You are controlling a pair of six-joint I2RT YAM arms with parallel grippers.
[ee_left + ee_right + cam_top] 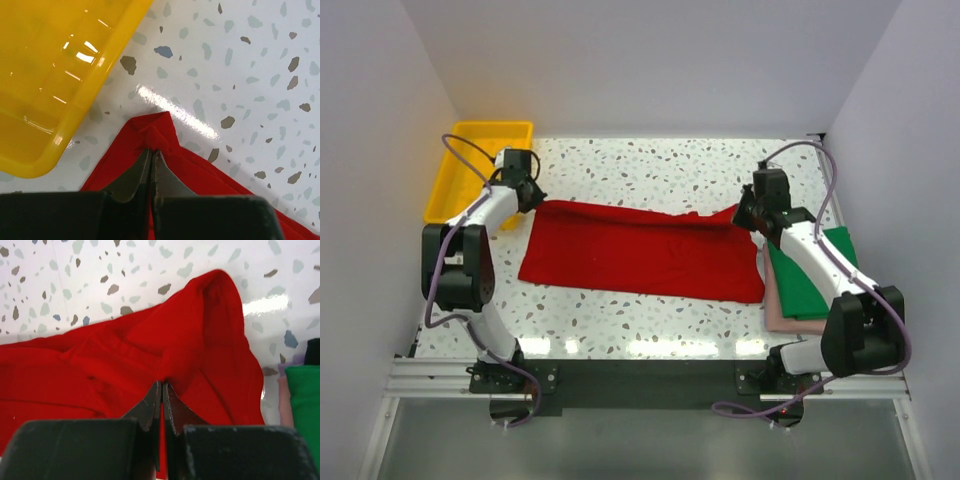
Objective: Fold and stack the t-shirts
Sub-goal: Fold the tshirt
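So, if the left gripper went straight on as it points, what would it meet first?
The left gripper, shut on a corner of the red t-shirt, would probably press into the speckled table beyond; the yellow bin sits aside.

Left to right: bin [490, 126], shirt [640, 250], stack [805, 290]

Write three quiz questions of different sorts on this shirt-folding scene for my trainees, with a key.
1. True or false: the left gripper and the right gripper are each shut on the red t-shirt.
2. Where is the yellow tray? A: at the far left of the table. B: on the red t-shirt. C: beside the right arm's base.
3. Fill in: the folded shirt lying on the pink one at the right is ____.
Key: 1 true; 2 A; 3 green, the green t-shirt.
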